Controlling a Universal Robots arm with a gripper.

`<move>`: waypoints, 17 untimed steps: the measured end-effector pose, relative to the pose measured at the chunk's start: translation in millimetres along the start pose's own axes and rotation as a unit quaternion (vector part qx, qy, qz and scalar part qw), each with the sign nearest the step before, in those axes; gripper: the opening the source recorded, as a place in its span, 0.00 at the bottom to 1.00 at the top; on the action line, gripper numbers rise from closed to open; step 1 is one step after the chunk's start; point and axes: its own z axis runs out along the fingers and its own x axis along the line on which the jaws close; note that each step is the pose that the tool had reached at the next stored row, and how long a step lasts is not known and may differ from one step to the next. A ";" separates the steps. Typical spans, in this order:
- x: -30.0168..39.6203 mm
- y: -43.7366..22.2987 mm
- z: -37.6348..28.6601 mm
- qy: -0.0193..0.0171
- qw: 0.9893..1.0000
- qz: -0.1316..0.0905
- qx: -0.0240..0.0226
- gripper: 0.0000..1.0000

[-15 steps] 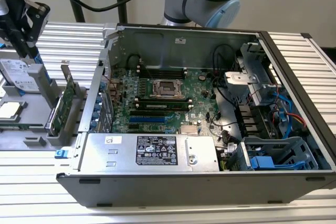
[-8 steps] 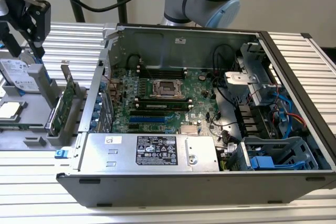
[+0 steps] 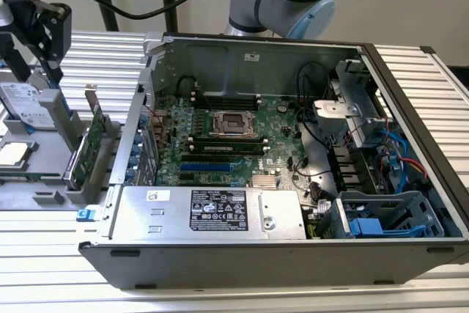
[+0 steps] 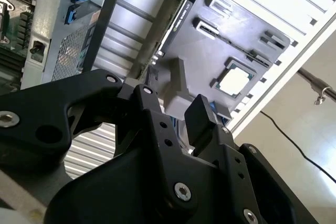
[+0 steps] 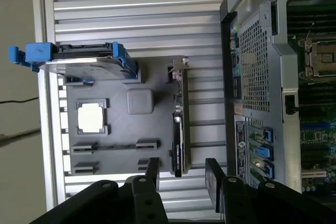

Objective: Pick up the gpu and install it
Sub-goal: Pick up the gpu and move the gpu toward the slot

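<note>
The gpu is a thin green card with a silver bracket. It stands on edge in a grey holder tray at the exterior view's left, just outside the open computer case. My black gripper hangs above the tray, higher than the gpu and further to the exterior view's left. In the first wrist view the gpu shows edge-on, and the gripper is open with nothing between its fingers. The second wrist view shows the open gripper and the gpu's edge beyond it.
A silver hard drive in a blue caddy and a processor chip share the tray. Inside the case lie the green motherboard, a boxed power supply, cables and a drive cage. The ribbed aluminium table surrounds everything.
</note>
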 end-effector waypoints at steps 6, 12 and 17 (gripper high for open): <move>-0.1 -0.1 0.6 0.000 1.000 0.000 0.000 1.00; -2.1 -0.2 3.6 0.000 1.000 0.000 0.000 1.00; -4.3 -0.3 6.0 0.000 1.000 0.000 0.000 1.00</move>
